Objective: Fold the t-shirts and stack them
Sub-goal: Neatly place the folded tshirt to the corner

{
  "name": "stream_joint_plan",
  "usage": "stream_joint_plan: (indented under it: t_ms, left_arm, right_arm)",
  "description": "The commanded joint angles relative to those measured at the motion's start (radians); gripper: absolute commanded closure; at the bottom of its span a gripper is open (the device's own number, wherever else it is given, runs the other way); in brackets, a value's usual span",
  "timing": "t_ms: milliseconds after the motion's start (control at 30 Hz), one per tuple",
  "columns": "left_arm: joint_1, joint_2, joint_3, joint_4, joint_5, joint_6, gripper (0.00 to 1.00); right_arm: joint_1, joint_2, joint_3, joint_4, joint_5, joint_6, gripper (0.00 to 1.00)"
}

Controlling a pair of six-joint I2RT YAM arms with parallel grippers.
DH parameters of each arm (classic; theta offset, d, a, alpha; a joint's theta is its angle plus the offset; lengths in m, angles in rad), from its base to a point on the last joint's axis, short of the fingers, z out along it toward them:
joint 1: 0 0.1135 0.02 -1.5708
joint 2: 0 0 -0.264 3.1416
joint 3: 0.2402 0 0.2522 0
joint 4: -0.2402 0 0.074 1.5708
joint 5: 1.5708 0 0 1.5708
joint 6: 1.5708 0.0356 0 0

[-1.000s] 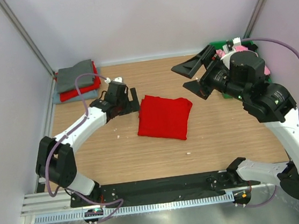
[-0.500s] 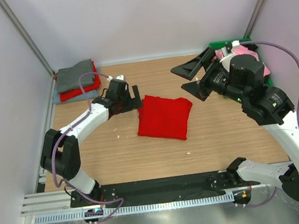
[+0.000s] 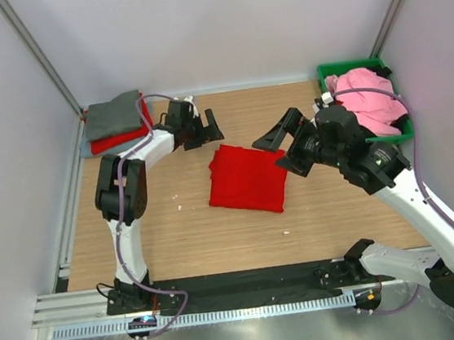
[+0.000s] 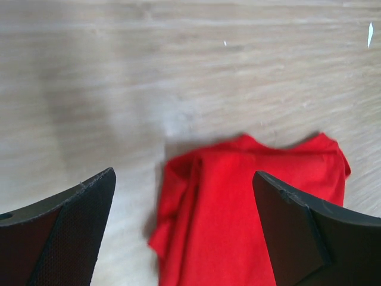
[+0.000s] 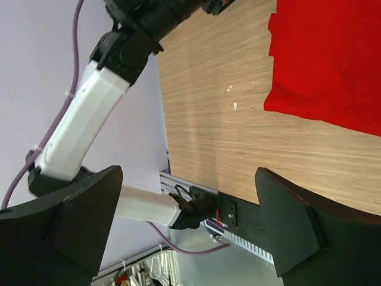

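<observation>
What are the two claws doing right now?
Left gripper: open, empty, near the red t-shirt.
Right gripper: open, empty.

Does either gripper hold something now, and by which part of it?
Nothing is held. The left gripper and the right gripper both stand open, near the folded red t-shirt.

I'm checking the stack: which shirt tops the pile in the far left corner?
The grey shirt; a red one and a blue-grey one lie beneath it, only their edges showing.
</observation>
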Motion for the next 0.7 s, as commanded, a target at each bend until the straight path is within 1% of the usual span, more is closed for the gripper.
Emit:
stream_joint_plan:
  t_ms: [0, 33, 100, 167, 200, 300, 433, 500, 567, 667]
  left_arm:
    - [0.030, 0.085, 0.100, 0.047, 0.126, 0.004, 0.04]
    - [0.035, 0.105, 0.110, 0.047, 0.140, -0.009, 0.08]
    - [0.040, 0.140, 0.117, 0.048, 0.171, -0.023, 0.10]
    - [0.040, 0.143, 0.083, 0.078, 0.200, -0.049, 0.18]
    - [0.040, 0.139, 0.062, 0.102, 0.230, -0.064, 0.19]
    - [0.034, 0.122, -0.010, 0.169, 0.243, -0.096, 0.20]
    - [0.021, 0.111, -0.087, 0.221, 0.277, -0.124, 0.26]
    - [0.011, 0.099, -0.136, 0.220, 0.274, -0.128, 0.26]
    - [-0.008, 0.077, -0.167, 0.252, 0.260, -0.131, 0.27]
    - [-0.031, 0.067, -0.210, 0.274, 0.260, -0.147, 0.32]
  right_arm:
    - [0.003, -0.044, -0.001, 0.055, -0.042, -0.051, 0.00]
    - [0.003, -0.046, -0.001, 0.050, -0.046, -0.054, 0.00]
    - [0.003, -0.049, -0.004, 0.036, -0.044, -0.072, 0.00]
    - [0.003, -0.053, -0.006, 0.021, -0.033, -0.083, 0.00]
    - [0.003, -0.055, -0.007, 0.018, -0.029, -0.084, 0.00]
    - [0.003, -0.047, -0.013, 0.016, -0.030, -0.086, 0.00]
    - [0.002, -0.035, -0.015, 0.007, -0.046, -0.091, 0.00]
    - [0.002, -0.033, -0.015, 0.001, -0.044, -0.091, 0.00]
    - [0.002, -0.037, -0.018, -0.001, -0.043, -0.091, 0.00]
    - [0.002, -0.041, -0.027, 0.001, -0.042, -0.091, 0.00]
